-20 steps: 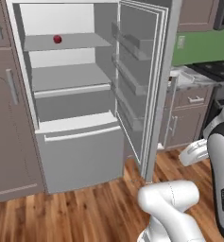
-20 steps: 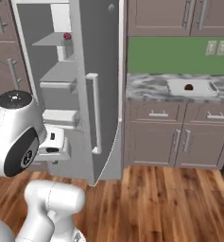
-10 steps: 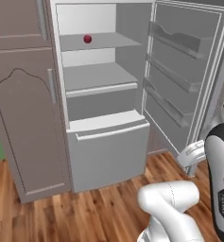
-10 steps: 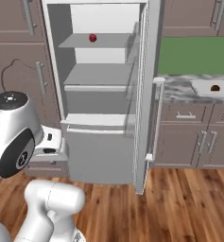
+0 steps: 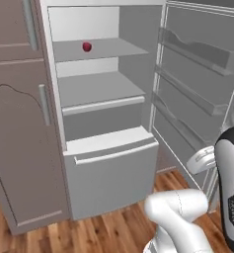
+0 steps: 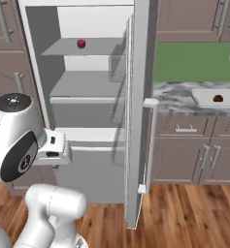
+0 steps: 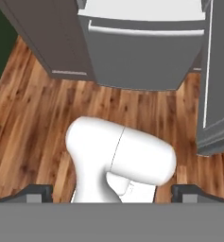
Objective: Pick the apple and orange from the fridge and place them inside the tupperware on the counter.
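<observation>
A: Fridge?
B: Matt light-grey, smooth, plastic-looking shelves. Apple glossy red.
A: Floor?
B: Wood planks w/ visible grain. Countertop marbled stone, cabinets matt brown w/ metal handles.

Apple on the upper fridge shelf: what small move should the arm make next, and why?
Probably raise the folded arm and reach the gripper toward the apple. The fridge stands open, the apple sits alone on its upper shelf, and the hand view looks down at the floor with the finger tips wide apart and nothing between them. The orange looks already in the tupperware.
</observation>
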